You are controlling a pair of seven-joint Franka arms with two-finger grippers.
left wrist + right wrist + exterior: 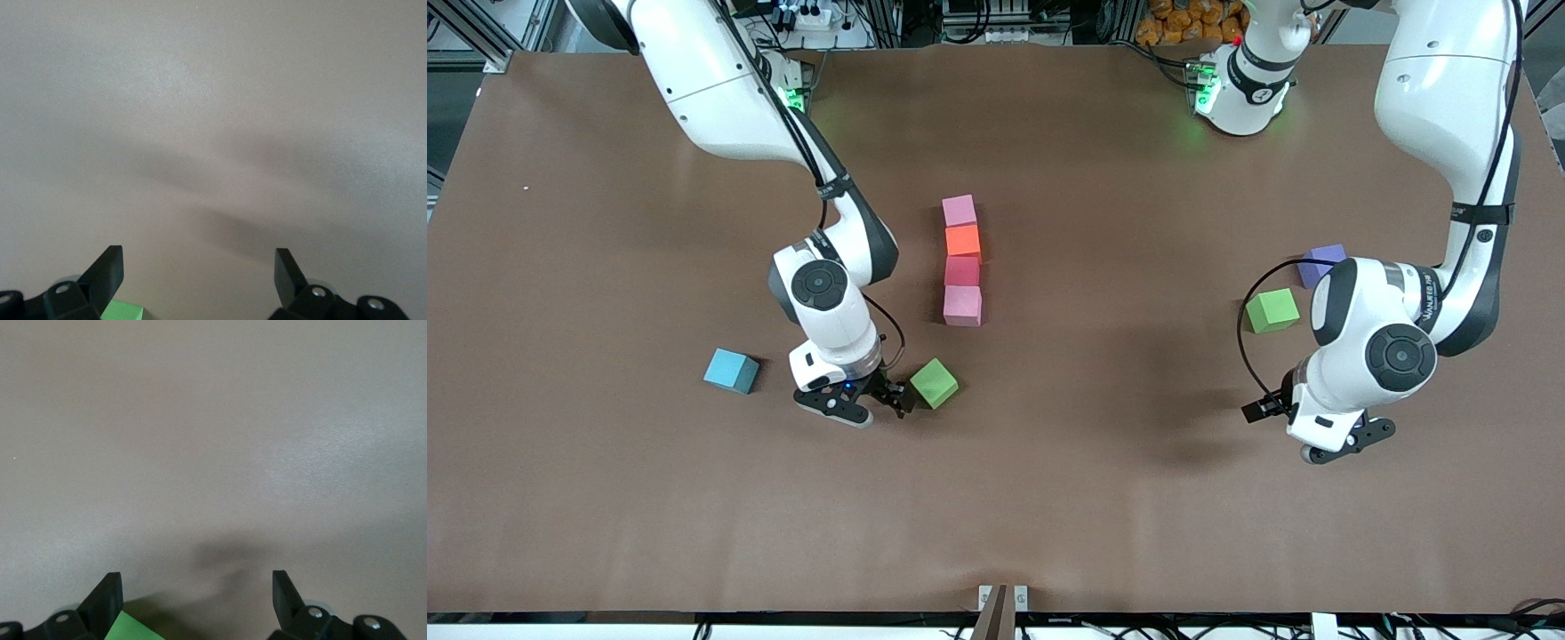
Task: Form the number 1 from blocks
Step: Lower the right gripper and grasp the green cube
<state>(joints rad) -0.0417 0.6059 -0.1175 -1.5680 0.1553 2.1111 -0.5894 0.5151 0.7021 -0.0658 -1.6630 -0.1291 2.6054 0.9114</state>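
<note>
Four blocks stand in a column at mid-table: pink (959, 211), orange (963, 240), red (962, 271) and light pink (962, 305). Nearer the camera lies a green block (934, 383) (130, 629). My right gripper (871, 400) (196, 581) is low beside it and open; the block's corner shows by one finger, nothing is held. A light blue block (731, 370) sits toward the right arm's end. Another green block (1272, 310) (121, 311) and a purple block (1320, 264) lie by the left arm. My left gripper (1316, 431) (198, 260) hangs open and holds nothing.
The brown table (1103, 498) stretches bare in front of both grippers toward the camera. A small bracket (1002, 597) sits at the table's edge nearest the camera.
</note>
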